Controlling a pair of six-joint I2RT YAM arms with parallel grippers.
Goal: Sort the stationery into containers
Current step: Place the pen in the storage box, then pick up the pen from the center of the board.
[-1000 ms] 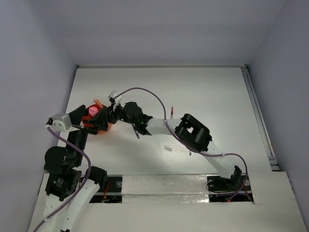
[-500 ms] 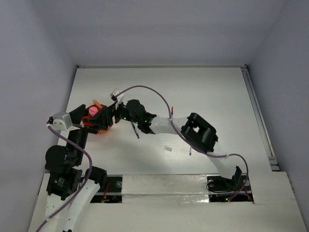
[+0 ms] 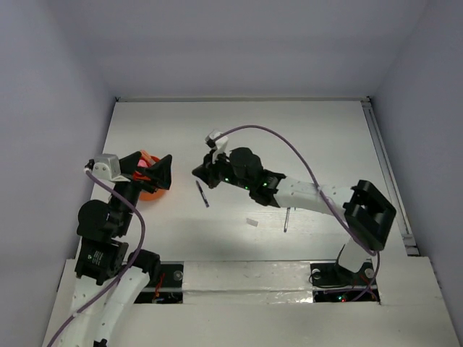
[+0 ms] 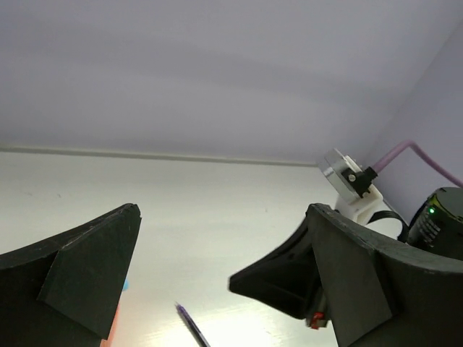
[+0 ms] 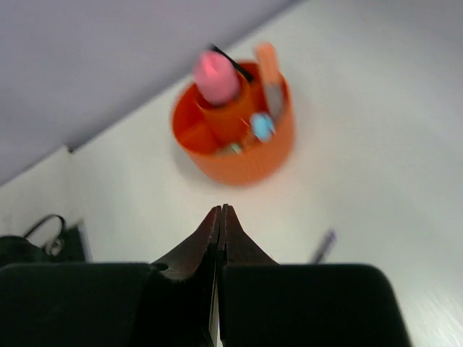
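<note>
The round orange container (image 5: 235,141) holds a pink-capped tube (image 5: 215,76), an orange marker (image 5: 269,69) and a pale blue cap (image 5: 262,124). In the top view this container (image 3: 150,191) sits under my left gripper (image 3: 150,170), which hangs over it with its jaws wide open and nothing between them. My right gripper (image 3: 197,172) is to the right of the pot, clear of it, with its fingertips (image 5: 221,211) pressed together on nothing. A dark purple pen (image 3: 202,194) lies on the table just below the right gripper; it also shows as a pen (image 4: 189,325) in the left wrist view.
A second slim pen (image 3: 286,220) and a small white bit (image 3: 251,222) lie on the white table near the front, under my right forearm. Grey walls close in the table (image 3: 304,130) on the left, back and right. The right arm's purple cable (image 3: 289,144) arches above it.
My right gripper has drawn back to the right, away from the pot, opening on the way and then shutting empty. The left gripper has shifted slightly right, still open.
</note>
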